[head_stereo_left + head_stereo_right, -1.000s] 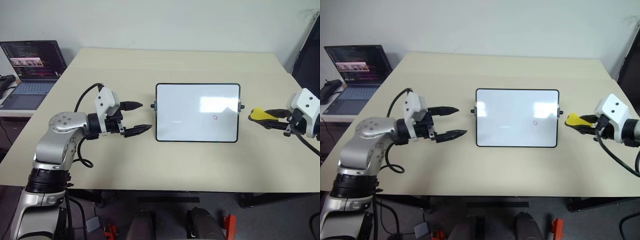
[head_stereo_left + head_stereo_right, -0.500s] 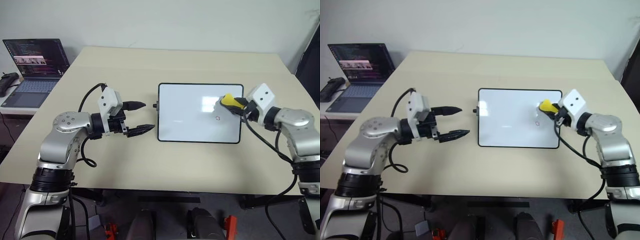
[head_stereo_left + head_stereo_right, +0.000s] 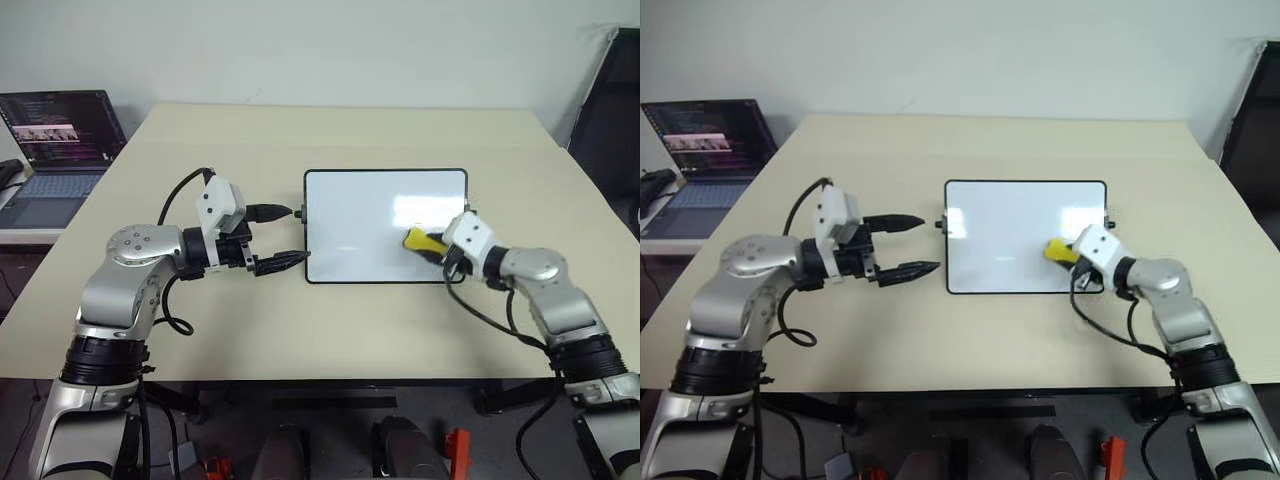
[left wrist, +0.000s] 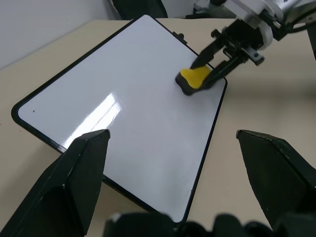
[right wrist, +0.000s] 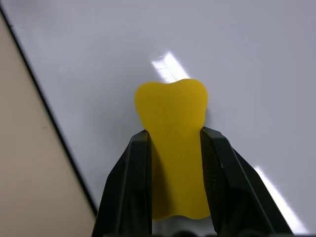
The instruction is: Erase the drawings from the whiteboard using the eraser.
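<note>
From my head camera I look down on a pale tabletop (image 3: pixel 300 330) with the whiteboard (image 3: pixel 360 225) lying flat at its centre, long sides running from nine o'clock to three o'clock. My right gripper (image 3: pixel 428 243) reaches in from about four o'clock, its fingers clamped on the eraser (image 3: pixel 417 240), a small yellow block resting on the board's lower right area, near the right frame edge. My right wrist camera gives the close detail: the two black fingers (image 5: pixel 131 187) press against the eraser's narrow waist, and the board's black frame runs diagonally beside it with bare tabletop beyond. My left wrist camera shows the eraser's black underside against the white surface, plus a tiny dark speck near one corner of the board. I cannot make out any red marks on the board. My left gripper (image 3: pixel 282 238) is at nine o'clock of the board, fingers spread wide and holding nothing, their tips just beside the left frame edge and its small black knob (image 3: pixel 298 213). The tabletop is open on every side of the board, with broad room toward twelve o'clock and six o'clock. A laptop (image 3: pixel 55 135) sits well apart at ten o'clock on a separate surface; its dark screen shows lines of text too small to read.
</note>
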Robot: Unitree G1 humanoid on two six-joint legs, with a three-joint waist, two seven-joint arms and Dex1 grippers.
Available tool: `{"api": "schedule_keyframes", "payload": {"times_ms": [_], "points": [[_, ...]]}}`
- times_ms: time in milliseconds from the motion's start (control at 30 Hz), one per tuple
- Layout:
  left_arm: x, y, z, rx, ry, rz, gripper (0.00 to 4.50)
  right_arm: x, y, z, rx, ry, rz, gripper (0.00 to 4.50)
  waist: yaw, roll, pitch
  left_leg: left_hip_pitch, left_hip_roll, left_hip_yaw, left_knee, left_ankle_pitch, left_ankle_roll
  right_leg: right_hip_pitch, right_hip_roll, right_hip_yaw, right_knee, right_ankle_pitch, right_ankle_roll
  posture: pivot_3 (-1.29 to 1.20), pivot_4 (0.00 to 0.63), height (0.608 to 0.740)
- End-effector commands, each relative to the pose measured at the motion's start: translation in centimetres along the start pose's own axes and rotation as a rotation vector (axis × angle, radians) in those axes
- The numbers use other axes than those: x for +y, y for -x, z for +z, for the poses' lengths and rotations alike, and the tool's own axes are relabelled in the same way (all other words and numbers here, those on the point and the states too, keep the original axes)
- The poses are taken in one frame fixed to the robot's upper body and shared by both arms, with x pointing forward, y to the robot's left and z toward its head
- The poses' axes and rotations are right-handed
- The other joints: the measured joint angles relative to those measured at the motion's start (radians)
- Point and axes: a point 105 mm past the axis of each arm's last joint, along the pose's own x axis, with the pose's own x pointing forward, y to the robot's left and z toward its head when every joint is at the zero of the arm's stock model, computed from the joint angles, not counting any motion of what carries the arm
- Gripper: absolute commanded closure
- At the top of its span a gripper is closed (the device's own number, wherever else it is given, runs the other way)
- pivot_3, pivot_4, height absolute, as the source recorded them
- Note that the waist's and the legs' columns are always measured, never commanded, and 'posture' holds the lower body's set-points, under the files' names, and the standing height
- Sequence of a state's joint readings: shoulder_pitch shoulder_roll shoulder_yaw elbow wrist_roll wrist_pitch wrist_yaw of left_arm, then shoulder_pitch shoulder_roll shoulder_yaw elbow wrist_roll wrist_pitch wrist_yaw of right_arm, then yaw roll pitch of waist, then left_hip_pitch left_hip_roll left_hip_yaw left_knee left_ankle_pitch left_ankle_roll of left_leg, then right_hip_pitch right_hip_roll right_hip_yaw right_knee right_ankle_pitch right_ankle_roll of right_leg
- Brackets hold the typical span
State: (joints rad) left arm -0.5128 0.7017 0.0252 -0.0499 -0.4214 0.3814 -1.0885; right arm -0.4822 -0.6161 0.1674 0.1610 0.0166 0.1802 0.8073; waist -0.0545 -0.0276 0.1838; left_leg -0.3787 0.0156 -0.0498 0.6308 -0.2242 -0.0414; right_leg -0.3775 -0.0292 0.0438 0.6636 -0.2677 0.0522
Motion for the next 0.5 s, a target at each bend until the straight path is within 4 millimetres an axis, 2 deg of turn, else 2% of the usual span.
{"api": "schedule_keyframes", "payload": {"times_ms": [33, 167, 267, 333, 367, 433, 500], "points": [[-0.2, 0.0, 1.1, -0.025, -0.045, -0.006, 0.0, 1.1, -0.2, -2.4, 0.095, -0.037, 0.035, 3.5, 0.0, 0.0, 0.0, 0.0, 0.0, 0.0, 0.0, 0.0, 0.0, 0.0, 0.0, 0.0, 0.0, 0.0, -0.001, 0.0, 0.15, 0.74], [-0.2, 0.0, 1.1, -0.025, -0.045, -0.006, 0.0, 0.5, 0.1, -2.3, 0.09, -0.039, 0.018, 3.5, 0.0, 0.0, 0.0, 0.0, 0.0, 0.0, 0.001, 0.0, 0.0, 0.0, 0.0, 0.0, 0.0, 0.0, -0.001, 0.0, 0.15, 0.74], [-0.2, 0.0, 1.2, -0.028, -0.047, -0.009, 0.0, -0.1, 1.3, -0.1, -0.007, -0.086, 0.026, 3.5, 0.003, 0.0, 0.0, -0.001, 0.0, 0.0, 0.0, 0.0, 0.0, 0.0, 0.0, 0.0, 0.0, 0.001, 0.001, 0.0, 0.15, 0.74], [-0.2, 0.0, 1.3, -0.029, -0.049, -0.01, 0.0, -0.5, 2.9, 1.7, -0.07, -0.105, 0.04, 3.5, 0.007, 0.0, 0.0, -0.004, 0.0, -0.001, 0.0, 0.0, 0.0, -0.002, 0.0, -0.001, -0.001, 0.001, 0.001, 0.0, 0.15, 0.74], [-0.3, 0.0, 1.4, -0.034, -0.051, -0.013, 0.0, -1.3, 4.4, 3.0, -0.121, -0.14, 0.027, 3.5, 0.01, 0.001, 0.001, -0.005, 0.0, -0.001, 0.0, 0.0, 0.0, -0.004, 0.0, -0.001, -0.001, 0.001, 0.001, 0.0, 0.15, 0.74], [-0.9, -0.2, 1.8, -0.056, -0.045, -0.036, 0.0, -5.5, 8.9, 5.1, -0.217, -0.225, -0.139, 3.5, 0.016, 0.004, 0.003, -0.013, -0.001, -0.001, 0.0, 0.0, 0.0, -0.011, -0.001, 0.0, 0.0, 0.001, 0.0, 0.0, 0.15, 0.74], [-1.4, -0.6, 1.9, -0.069, -0.038, -0.052, 0.0, -8.3, 11.9, 5.2, -0.242, -0.297, -0.286, 3.5, 0.025, 0.005, 0.003, -0.022, -0.002, 0.0, 0.001, 0.0, 0.0, -0.018, -0.002, -0.001, 0.0, 0.004, -0.003, 0.0, 0.15, 0.74]]}}
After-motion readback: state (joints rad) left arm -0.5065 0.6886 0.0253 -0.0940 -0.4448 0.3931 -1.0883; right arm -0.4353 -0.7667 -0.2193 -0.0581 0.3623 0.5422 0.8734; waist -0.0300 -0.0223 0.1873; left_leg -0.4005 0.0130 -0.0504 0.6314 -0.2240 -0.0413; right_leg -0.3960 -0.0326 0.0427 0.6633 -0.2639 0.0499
